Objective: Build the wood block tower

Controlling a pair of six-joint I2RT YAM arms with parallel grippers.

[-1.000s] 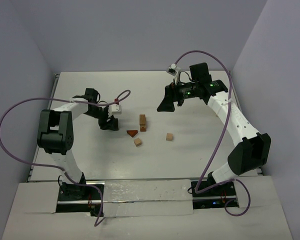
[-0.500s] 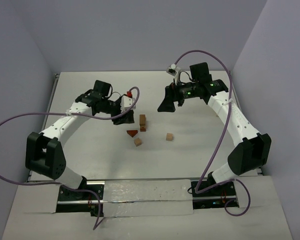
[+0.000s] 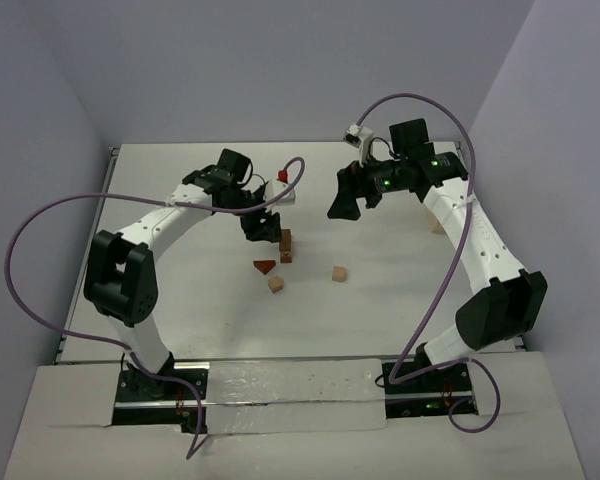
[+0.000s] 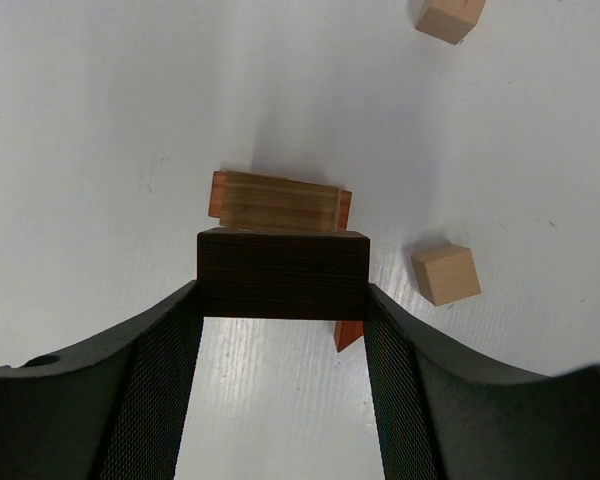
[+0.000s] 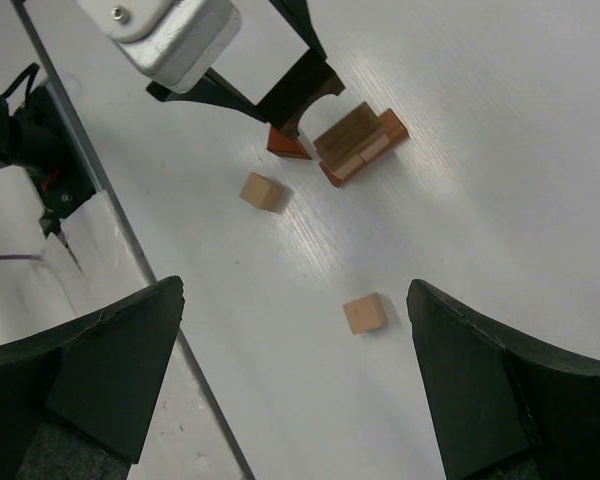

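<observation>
The wood block tower (image 3: 286, 243) is a low stack at the table's middle: a tan bar (image 4: 280, 202) lying on orange-brown blocks; it also shows in the right wrist view (image 5: 360, 145). My left gripper (image 3: 263, 228) (image 4: 283, 292) is shut on a dark brown arch block (image 4: 283, 272) (image 5: 305, 92), held just above and beside the stack. A reddish wedge (image 3: 265, 266) (image 5: 288, 145) and two tan cubes (image 3: 276, 284) (image 3: 339, 273) lie near it. My right gripper (image 3: 346, 203) (image 5: 292, 290) is open and empty, high above the right cube (image 5: 365, 313).
A small red piece (image 3: 282, 175) sits on the left arm's wrist, where the cable joins. A pale wooden thing (image 3: 438, 228) shows partly behind the right arm. The table's left rim (image 5: 80, 150) shows in the right wrist view.
</observation>
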